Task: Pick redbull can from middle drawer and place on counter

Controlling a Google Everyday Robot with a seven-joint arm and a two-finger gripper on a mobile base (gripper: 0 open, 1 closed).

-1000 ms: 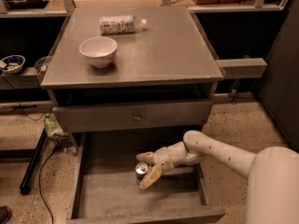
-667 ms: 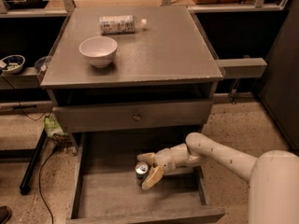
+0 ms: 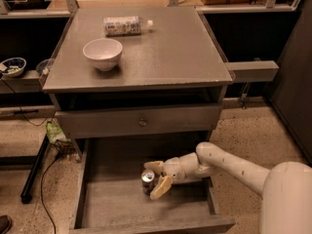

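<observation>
The job is at the grasping stage, with nothing lifted yet. The middle drawer (image 3: 122,209) stands pulled well out below the closed upper drawer front (image 3: 107,123) with its small round knob. The redbull can (image 3: 147,176) stands upright on the plank floor, towards the back and near the middle of the drawer's width.

The robot's cream arm (image 3: 229,163) reaches in from the right, low over the drawer's right wall. The tool (image 3: 150,180) sits at the can's level. Its two fingers (image 3: 161,185) are spread in a V, one behind the can and one in front, so the can lies between them near their tips. They look parted rather than pressed in, so I judge the tool open and bracketing the can, not gripping it. Whether a finger already touches the metal I cannot tell.

Reaching into the drawer and lining up on the can seem done. What is left is the larger part:
- closing on the can
- raising it clear of the drawer walls and the drawer front above
- carrying it up to the bench (image 3: 175,57)
- setting it down there

The bench carries a white bowl (image 3: 102,53) at front left and a clear plastic bottle (image 3: 124,26) lying on its side at the back. Its right half is bare grey surface.
</observation>
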